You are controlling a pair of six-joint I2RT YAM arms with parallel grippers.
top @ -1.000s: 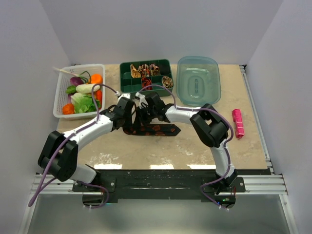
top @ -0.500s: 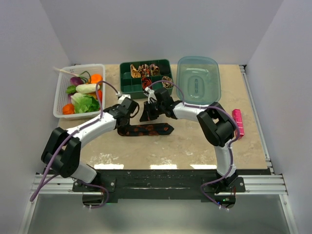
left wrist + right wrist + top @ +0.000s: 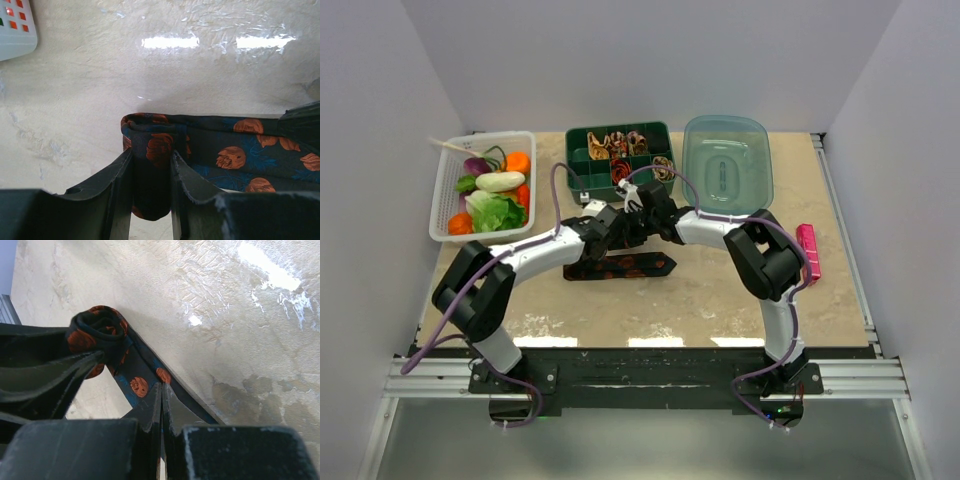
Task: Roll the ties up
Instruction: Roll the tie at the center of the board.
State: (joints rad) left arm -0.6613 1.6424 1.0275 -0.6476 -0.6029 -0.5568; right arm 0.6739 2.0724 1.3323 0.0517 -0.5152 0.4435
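Note:
The long black tie (image 3: 632, 266) with orange-red spots lies flat on the table, its left end rolled into a small coil (image 3: 97, 332). My left gripper (image 3: 608, 228) is shut on that coil (image 3: 152, 165); its fingers (image 3: 120, 175) flank it in the left wrist view. My right gripper (image 3: 633, 226) sits close beside the left one. Its jaws (image 3: 162, 386) are pressed together on the flat tie (image 3: 136, 382) just past the coil. Several rolled ties (image 3: 620, 143) in tan, red and dark sit in the green tray (image 3: 583, 177).
A clear plastic lid (image 3: 727, 165) lies right of the green tray. A white basket (image 3: 448, 200) of toy vegetables stands at the far left. A small pink bar (image 3: 807, 251) lies near the right edge. Purple cables run along both arms.
My left gripper has stayed almost in place, close up against the right gripper, and its elbow has swung inward. The tie has shifted slightly left. The right gripper has barely moved in the last half second.

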